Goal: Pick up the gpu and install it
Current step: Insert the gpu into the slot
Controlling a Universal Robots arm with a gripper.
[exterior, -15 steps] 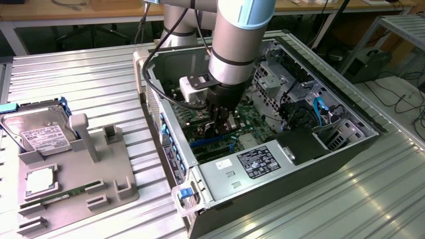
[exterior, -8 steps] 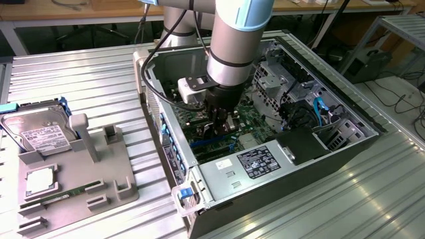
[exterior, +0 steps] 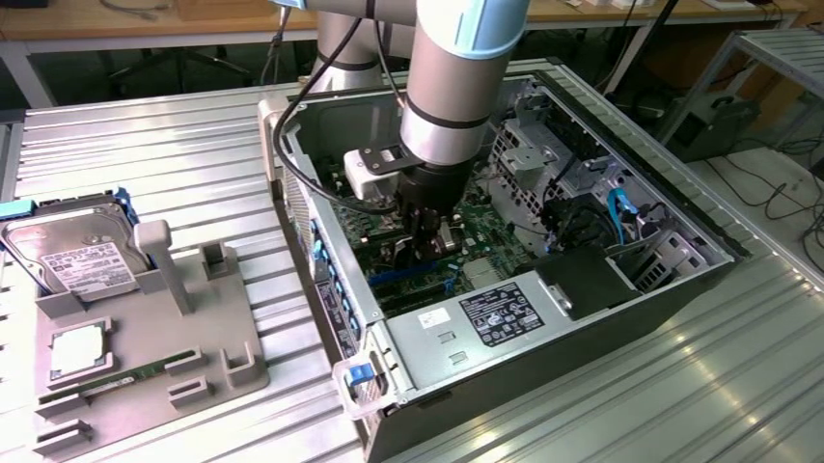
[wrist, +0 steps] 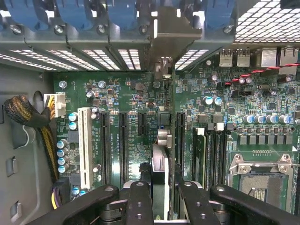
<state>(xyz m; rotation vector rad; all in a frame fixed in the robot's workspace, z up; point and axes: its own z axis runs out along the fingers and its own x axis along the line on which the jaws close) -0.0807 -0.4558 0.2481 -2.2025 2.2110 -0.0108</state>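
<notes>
The open computer case (exterior: 515, 289), a dark metal box lying on its side on the ribbed metal table (exterior: 193, 135), holds a green motherboard (wrist: 131, 108) crowded with black slots, one white slot (wrist: 85, 145) and small capacitors. Inside the case, toward the exterior view's right of the motherboard, sit a grey drive cage (exterior: 541, 145) and blue cables (exterior: 620, 217); a boxy grey power supply (exterior: 496, 323) with a label fills the near corner.

The arm reaches down into the case, and its gripper (wrist: 159, 192) has its black fingers (wrist: 140, 201) drawn narrow around the gpu (wrist: 159, 161), held on edge over the motherboard between two black slots. The card's pale metal bracket (wrist: 164, 37) lies against the case's rear wall, among the blue slot clips (wrist: 122, 11).

Outside the case, toward the exterior view's left, a grey plastic fixture tray (exterior: 142, 357) carries a silver hard drive (exterior: 77, 260) standing in a bracket, a square chip (exterior: 77, 349) and a narrow green memory stick (exterior: 123, 374).
</notes>
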